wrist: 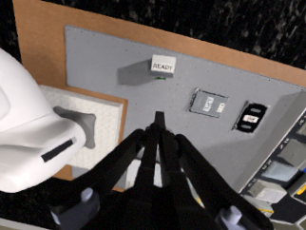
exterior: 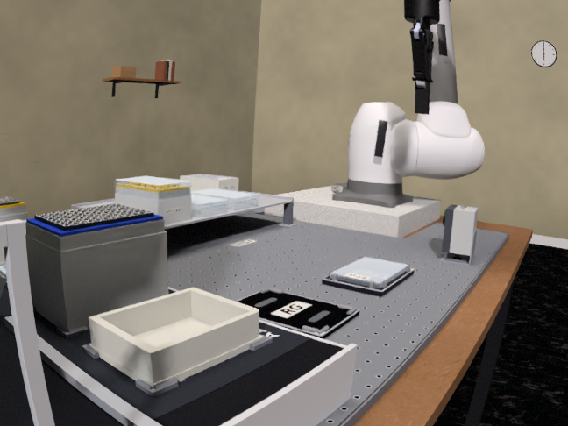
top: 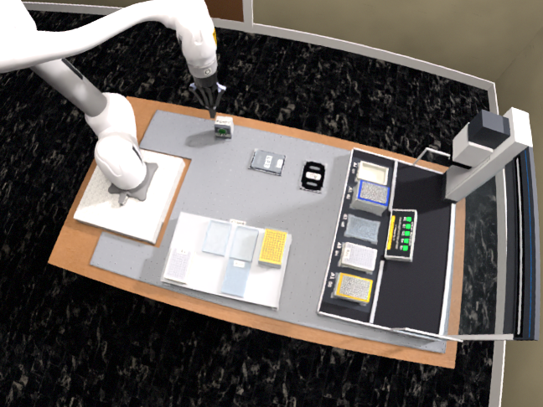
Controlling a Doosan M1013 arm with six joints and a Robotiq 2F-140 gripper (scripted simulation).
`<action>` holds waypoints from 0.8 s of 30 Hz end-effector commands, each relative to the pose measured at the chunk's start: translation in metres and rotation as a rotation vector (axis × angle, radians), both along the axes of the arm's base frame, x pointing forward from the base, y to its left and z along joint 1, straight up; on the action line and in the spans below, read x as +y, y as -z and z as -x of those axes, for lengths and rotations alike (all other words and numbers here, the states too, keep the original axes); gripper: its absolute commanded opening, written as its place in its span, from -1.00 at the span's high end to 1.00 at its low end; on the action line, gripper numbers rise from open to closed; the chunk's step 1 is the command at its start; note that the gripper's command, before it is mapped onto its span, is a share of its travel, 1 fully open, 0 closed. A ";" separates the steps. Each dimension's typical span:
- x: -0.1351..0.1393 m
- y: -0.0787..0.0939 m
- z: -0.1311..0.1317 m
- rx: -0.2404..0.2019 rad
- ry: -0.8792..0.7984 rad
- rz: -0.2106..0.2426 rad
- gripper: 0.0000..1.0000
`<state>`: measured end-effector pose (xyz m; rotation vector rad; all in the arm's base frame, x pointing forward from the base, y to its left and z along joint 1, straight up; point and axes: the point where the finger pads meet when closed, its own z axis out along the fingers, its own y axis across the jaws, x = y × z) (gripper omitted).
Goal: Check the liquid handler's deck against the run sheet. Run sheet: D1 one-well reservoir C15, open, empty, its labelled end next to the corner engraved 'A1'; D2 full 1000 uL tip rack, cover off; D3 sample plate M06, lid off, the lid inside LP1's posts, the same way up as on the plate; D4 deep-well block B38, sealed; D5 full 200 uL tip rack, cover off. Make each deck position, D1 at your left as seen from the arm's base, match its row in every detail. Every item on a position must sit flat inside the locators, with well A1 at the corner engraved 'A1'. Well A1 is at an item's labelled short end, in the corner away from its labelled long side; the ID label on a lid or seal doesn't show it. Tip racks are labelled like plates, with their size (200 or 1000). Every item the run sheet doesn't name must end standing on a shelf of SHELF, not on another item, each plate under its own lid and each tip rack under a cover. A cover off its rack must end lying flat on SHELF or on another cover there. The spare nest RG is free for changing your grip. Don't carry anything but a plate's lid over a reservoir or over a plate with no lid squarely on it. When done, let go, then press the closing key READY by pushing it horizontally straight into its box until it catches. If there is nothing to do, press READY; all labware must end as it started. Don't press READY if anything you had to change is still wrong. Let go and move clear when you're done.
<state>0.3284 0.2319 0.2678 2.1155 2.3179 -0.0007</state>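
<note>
My gripper [top: 212, 115] is shut and empty, high above the READY key box [top: 222, 130] at the bench's far edge; it also shows in the side view [exterior: 422, 107] and in the wrist view [wrist: 160, 117]. The READY box [wrist: 163, 65] lies beyond the fingertips, and stands at the right in the side view [exterior: 459, 231]. On the deck the open white reservoir [top: 372, 172] sits at D1, a blue-rimmed tip rack [top: 373, 193] at D2, a plate [top: 362, 229] at D3, a sealed block [top: 359, 255] at D4, a yellow-rimmed tip rack [top: 354, 287] at D5. A lid [top: 267, 162] lies in LP1.
The black RG nest [top: 313, 172] is empty. SHELF [top: 225, 258] holds a covered yellow tip rack [top: 273, 247], flat clear covers [top: 230, 239] and a white plate [top: 177, 265]. The handler's status panel [top: 400, 234] shows green lights. The arm's base [top: 120, 166] stands on a white plinth.
</note>
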 end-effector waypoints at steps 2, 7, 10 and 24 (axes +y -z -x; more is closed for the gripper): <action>0.000 0.004 0.000 -0.001 0.000 -0.001 0.80; 0.000 0.013 0.000 -0.001 0.000 -0.001 0.80; 0.000 0.014 0.000 -0.001 0.000 -0.001 0.80; 0.000 0.038 0.000 -0.001 0.000 -0.001 0.80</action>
